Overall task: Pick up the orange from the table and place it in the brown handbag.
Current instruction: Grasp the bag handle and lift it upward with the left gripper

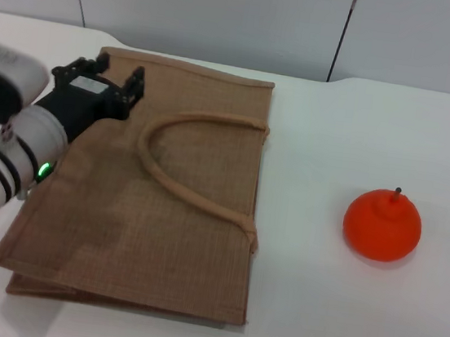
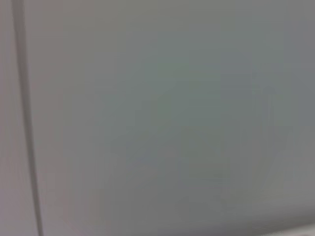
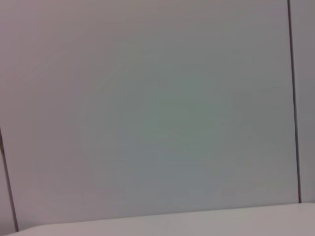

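Observation:
The orange (image 1: 382, 225) sits on the white table (image 1: 314, 311) at the right, its dark stem up. The brown handbag (image 1: 160, 226) lies flat on the table at centre left, with a rope handle (image 1: 192, 164) resting on top. My left gripper (image 1: 120, 71) hovers over the bag's far left corner, its black fingers (image 1: 135, 82) apart and nothing between them. It is far from the orange. The right gripper is out of view. Both wrist views show mostly a grey wall.
Grey wall panels (image 1: 228, 13) stand behind the table's far edge. Bare white tabletop lies between the bag and the orange (image 1: 304, 195). The right wrist view shows a strip of the table edge (image 3: 197, 221).

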`<state>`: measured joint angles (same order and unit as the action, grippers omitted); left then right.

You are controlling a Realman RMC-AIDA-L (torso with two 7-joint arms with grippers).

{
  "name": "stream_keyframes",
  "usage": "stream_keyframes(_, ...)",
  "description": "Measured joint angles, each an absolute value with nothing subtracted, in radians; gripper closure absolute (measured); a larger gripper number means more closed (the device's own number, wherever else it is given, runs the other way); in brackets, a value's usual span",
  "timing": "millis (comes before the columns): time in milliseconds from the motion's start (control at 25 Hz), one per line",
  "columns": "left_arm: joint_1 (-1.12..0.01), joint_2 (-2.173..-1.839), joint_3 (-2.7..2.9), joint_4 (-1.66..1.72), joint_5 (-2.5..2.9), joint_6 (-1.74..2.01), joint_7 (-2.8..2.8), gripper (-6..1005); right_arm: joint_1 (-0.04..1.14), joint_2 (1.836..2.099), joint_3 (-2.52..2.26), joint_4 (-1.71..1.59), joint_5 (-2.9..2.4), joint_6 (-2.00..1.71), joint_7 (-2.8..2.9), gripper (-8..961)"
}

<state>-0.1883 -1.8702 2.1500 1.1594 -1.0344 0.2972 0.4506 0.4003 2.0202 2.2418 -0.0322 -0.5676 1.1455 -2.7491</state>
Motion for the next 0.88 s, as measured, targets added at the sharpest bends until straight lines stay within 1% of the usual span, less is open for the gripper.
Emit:
stream_keyframes(80,-0.178,-1.874,2.074,1.22,-1.034,0.141,0.505,446,0.403,2.02,2.241,-0.032,-0.568,1.143,-2.749,73)
stream_keyframes(200,-0.172,-1.898,1.946,1.28,-1.033,-0.102,0.584,446,0.407,2.02,2.241,-0.032,-0.568,1.139,-2.749,73)
stream_keyframes(400,-0.175,-1.991,1.676,1.316,-0.968,-0.47,0.713,446,0.41,2.02,2.235,-0.032,-0.568,1.136,-2.747,73)
stream_keyframes(440,-0.175,-1.991,1.676,1.316,-0.968,-0.47,0.713,446,0.41,2.02,2.235,-0.032,-0.568,1.136,-2.747,73)
stream_keyframes(480,-0.195,-2.031,1.556,1.326,-0.89,-0.614,0.741,446,0.411,2.02,2.235,-0.032,-0.568,1.136,-2.747,74)
stream_keyframes(880,-0.242,-2.034,1.522,1.292,-0.871,-0.667,0.728,445,0.416,2.02,2.233,-0.032,-0.568,1.135,-2.747,74)
